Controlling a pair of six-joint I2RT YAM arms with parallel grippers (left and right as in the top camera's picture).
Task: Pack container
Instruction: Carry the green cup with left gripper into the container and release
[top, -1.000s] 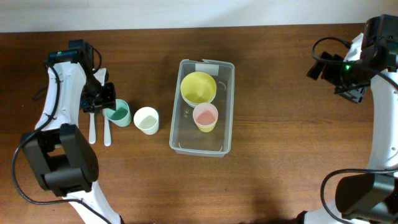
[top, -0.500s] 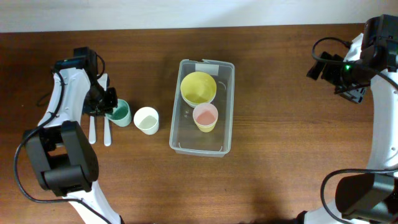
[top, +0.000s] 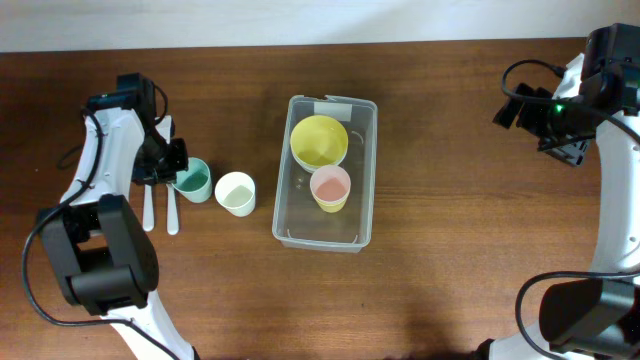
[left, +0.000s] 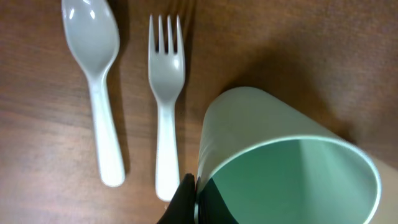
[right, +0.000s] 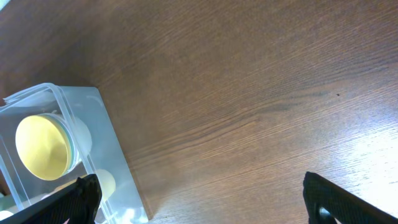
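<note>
The clear plastic container (top: 362, 215) stands mid-table with a yellow bowl (top: 319, 141) and a pink-and-yellow cup (top: 330, 188) inside it; the right wrist view catches the container (right: 115, 152) and the yellow bowl (right: 42, 145) too. Left of it stands a green cup (top: 191, 183), with my left gripper (top: 172, 168) shut on its rim. In the left wrist view the green cup (left: 249, 130) fills the lower right, and the gripper (left: 197, 200) pinches its wall, one finger inside and one outside. My right gripper (top: 545, 125) hangs open at the far right, holding nothing.
A cream cup (top: 235, 192) stands between the green cup and the container. A white spoon (left: 96, 74) and fork (left: 166, 93) lie side by side on the wood, just left of the green cup.
My left gripper has closed onto the green cup's rim after moving slightly down and right. The right arm has not moved.
</note>
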